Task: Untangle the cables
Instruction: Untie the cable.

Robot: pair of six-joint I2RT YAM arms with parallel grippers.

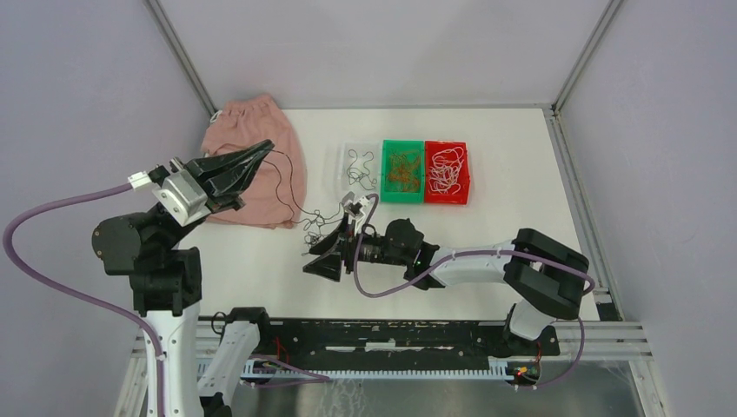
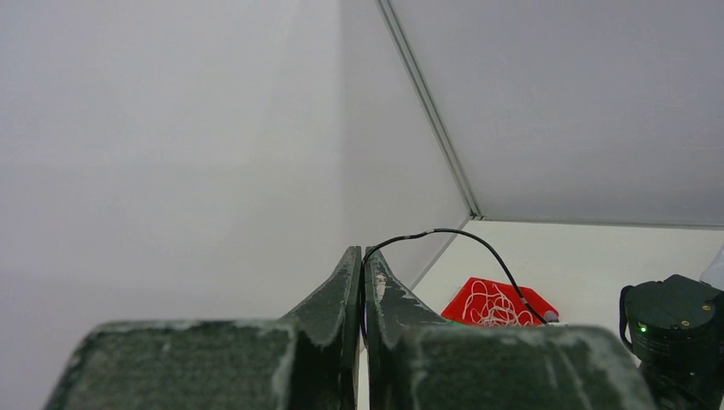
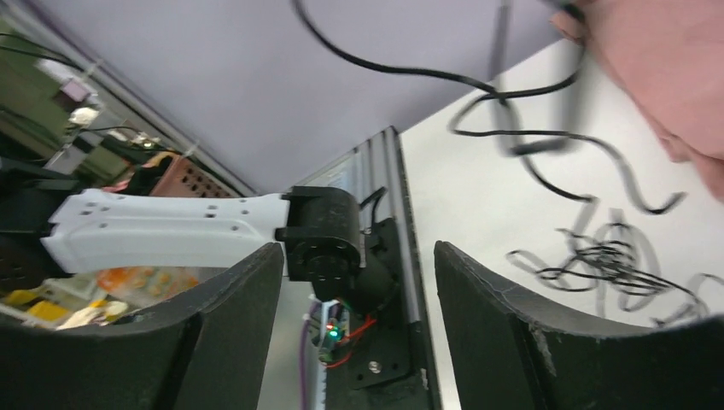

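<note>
Near the table's [image 1: 521,174] left edge, left gripper [image 1: 266,148] seemingly pinches black cable [image 2: 452,231].

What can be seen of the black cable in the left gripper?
The black cable is a thin, wiry strand, pinched partway along in the shut left gripper, held above the table. It arcs out, hangs slack, crosses the pink cloth in the top view and ends in a tangled black clump on the table.

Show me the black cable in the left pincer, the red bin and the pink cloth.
black cable [image 2: 444,231]: left wrist view, top of its arc.
red bin [image 1: 448,200]: top view, near wall.
pink cloth [image 1: 248,117]: top view, upper middle of the fabric.
</note>
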